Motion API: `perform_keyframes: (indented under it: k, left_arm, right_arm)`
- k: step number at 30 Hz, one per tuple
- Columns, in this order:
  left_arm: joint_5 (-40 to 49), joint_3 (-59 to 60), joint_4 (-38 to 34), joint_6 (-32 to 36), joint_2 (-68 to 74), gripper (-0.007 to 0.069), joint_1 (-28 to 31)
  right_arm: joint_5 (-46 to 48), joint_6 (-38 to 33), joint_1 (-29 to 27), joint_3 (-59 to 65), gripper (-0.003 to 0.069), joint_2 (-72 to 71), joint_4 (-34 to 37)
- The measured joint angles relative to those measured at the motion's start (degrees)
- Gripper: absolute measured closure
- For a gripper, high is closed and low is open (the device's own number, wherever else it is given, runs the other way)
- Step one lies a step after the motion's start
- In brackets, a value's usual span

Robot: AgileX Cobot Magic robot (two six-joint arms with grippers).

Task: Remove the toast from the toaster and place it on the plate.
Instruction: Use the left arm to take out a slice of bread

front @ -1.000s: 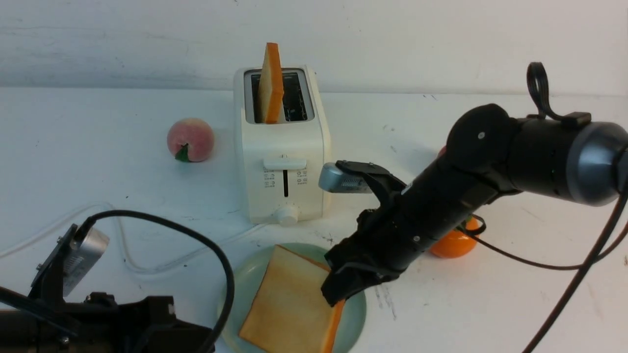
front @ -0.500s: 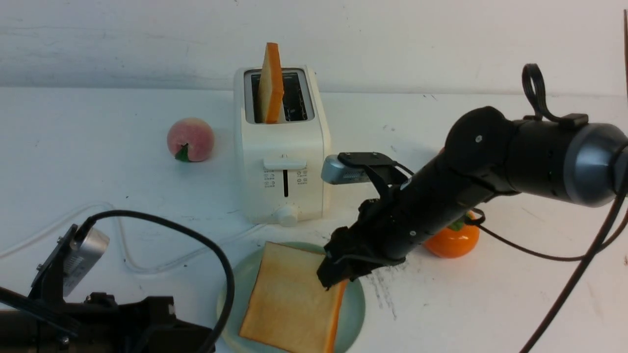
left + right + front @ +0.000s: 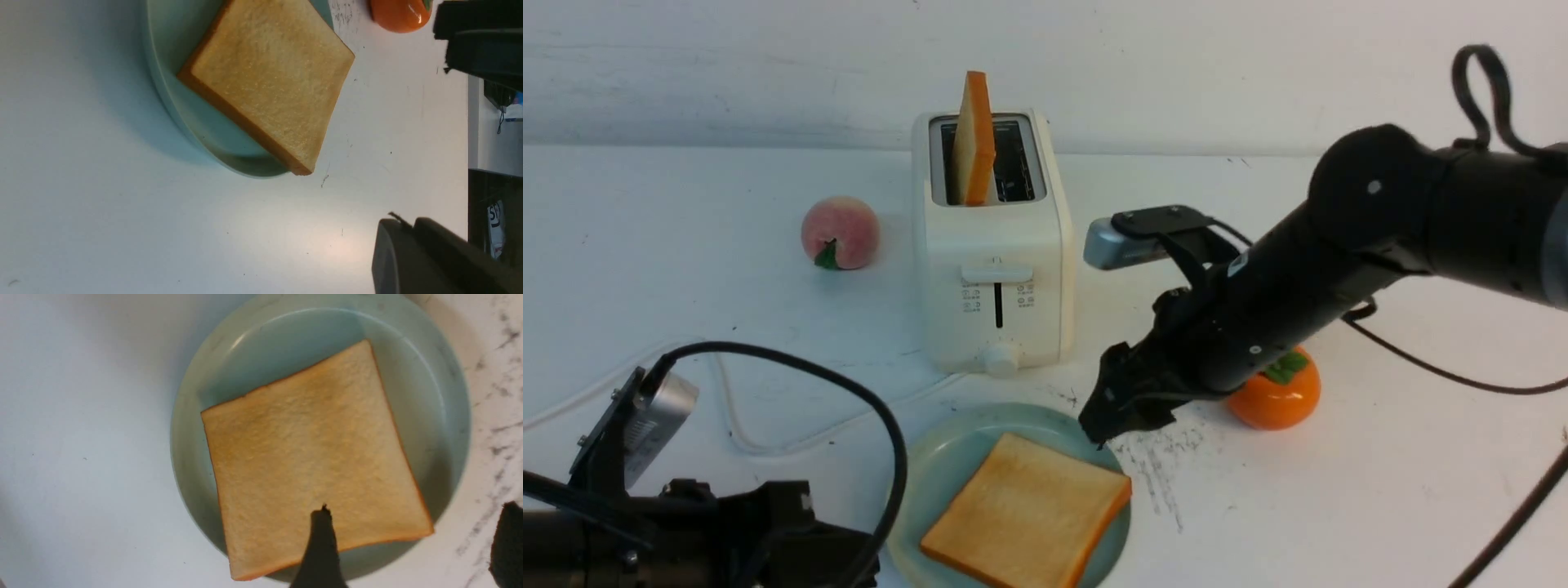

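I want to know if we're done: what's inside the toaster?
One toast slice stands in the toaster, its top poking out. The other slot shows only dark; its bottom and the slice's lower part are hidden.

The slice of toast (image 3: 1027,523) is no longer held tilted on edge over the plate (image 3: 931,482). It now lies flat in the plate, released, with one corner reaching the right rim. The right gripper (image 3: 1104,425) is off the slice: its jaws stand apart and empty, and it now sits higher and further right, above the plate's far right edge instead of over its middle. The right arm (image 3: 1282,302) is raised and drawn back with it. The orange fruit (image 3: 1274,392), half covered by that arm a second ago, now shows more of its top and its green leaf.
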Motion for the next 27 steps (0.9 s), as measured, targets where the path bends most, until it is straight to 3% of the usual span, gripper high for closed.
perform_keyframes:
  k: [3,8,13,18,22,27]
  left_arm:
    - [0.00,0.00,-0.20,0.00,0.00,0.0587,0.00]
    - [0.51,-0.98,-3.41,-0.10,0.07,0.0587,0.00]
    - [3.16,-8.58,-0.67,-1.07,0.12,0.0587,0.00]
    - [4.49,-20.44,7.89,-9.34,0.32,0.0587,0.00]
    - [7.40,-36.04,26.20,-22.57,2.59,0.0587,0.00]
    - [14.22,-52.08,42.38,-36.97,7.94,0.0593,0.00]
  right_arm:
    - [1.04,2.05,-1.07,0.00,0.0208,-2.19,-2.56]
    - [5.82,7.51,-5.05,0.00,0.0438,-9.58,-8.61]
    - [14.02,9.80,-9.59,0.00,0.0646,-17.13,-10.54]
    - [19.07,10.09,-12.18,1.16,0.0678,-25.09,-10.80]
    - [19.29,10.04,-12.34,8.15,0.0678,-36.19,-10.53]
    - [16.26,10.04,-12.34,18.68,0.0677,-48.16,-10.59]
